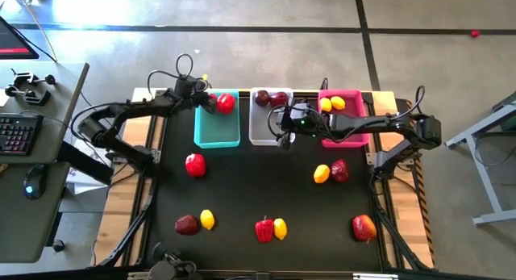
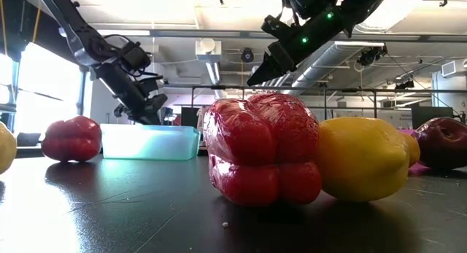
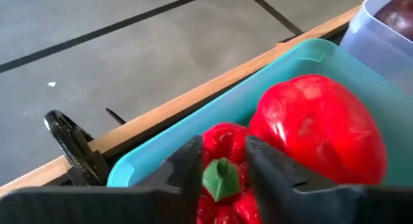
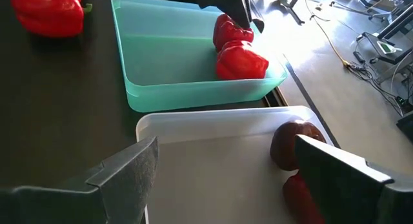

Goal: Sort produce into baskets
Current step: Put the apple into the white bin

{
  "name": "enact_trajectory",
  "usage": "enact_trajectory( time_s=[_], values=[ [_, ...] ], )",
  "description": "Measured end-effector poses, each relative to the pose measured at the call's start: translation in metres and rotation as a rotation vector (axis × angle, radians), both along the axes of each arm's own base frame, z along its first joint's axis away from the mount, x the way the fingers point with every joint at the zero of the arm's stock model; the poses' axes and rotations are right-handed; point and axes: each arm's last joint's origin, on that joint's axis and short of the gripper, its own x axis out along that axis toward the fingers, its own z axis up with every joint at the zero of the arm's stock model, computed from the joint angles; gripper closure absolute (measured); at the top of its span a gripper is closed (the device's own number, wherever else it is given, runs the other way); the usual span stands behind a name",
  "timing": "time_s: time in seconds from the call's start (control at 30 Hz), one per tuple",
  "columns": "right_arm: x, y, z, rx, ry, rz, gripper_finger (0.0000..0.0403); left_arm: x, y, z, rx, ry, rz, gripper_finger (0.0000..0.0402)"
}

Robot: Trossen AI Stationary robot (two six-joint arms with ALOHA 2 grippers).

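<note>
The teal basket (image 1: 216, 128) holds two red peppers at its far end: a large one (image 3: 316, 130) and a smaller one (image 3: 222, 146) with a green stem. My left gripper (image 3: 224, 169) is low over that far end (image 1: 208, 101), its fingers narrowly apart on either side of the stem. My right gripper (image 4: 232, 185) hangs open above the white basket (image 1: 264, 131), touching nothing. Dark maroon fruits (image 4: 290, 143) lie at that basket's far end. The pink basket (image 1: 345, 133) holds lemons (image 1: 331, 103). My left gripper comes slanting down from the table's left side, one finger on each side of the smaller pepper's green stem (image 3: 219, 179). Red skin shows between the stem and one finger. Whether the other finger (image 3: 188, 167) touches the stem I cannot tell. The pepper rests in the teal basket beside the larger one.
Loose produce lies on the black mat: a red pepper (image 1: 195, 165), a lemon (image 1: 322, 174) beside a maroon fruit (image 1: 339, 170), a maroon fruit (image 1: 186, 224) with a lemon (image 1: 207, 219), a pepper (image 1: 264, 229) with a lemon (image 1: 280, 227), and a red fruit (image 1: 364, 227).
</note>
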Motion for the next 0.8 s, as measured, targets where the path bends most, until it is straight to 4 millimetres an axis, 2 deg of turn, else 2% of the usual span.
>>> enact_trajectory(
  time_s=[0.1,0.23,0.4,0.5,0.6,0.73,0.8],
  values=[
    [0.0,0.0,0.0,0.0,0.0,0.0,0.0055,0.0,-0.002,0.005,0.029,0.005,-0.02,0.0262],
    [0.0,0.001,-0.001,0.02,0.002,0.044,0.0059,0.005,-0.014,0.025,0.114,-0.009,-0.086,0.023],
    [0.001,0.003,0.0,0.04,-0.017,0.092,0.0108,0.013,-0.04,0.056,0.24,-0.034,-0.171,0.0221],
    [0.004,0.002,-0.004,0.047,-0.016,0.102,0.0163,0.018,-0.061,0.072,0.301,-0.05,-0.259,0.0223],
    [0.012,0.0,-0.016,0.091,-0.01,0.147,0.0238,0.023,-0.085,0.084,0.336,-0.065,-0.365,0.0233],
    [0.027,-0.001,-0.044,0.165,-0.008,0.201,0.0346,0.028,-0.121,0.09,0.272,-0.106,-0.516,0.0254],
    [0.034,0.0,-0.056,0.193,-0.014,0.222,0.0386,0.031,-0.139,0.09,0.236,-0.112,-0.594,0.0269]
  ],
)
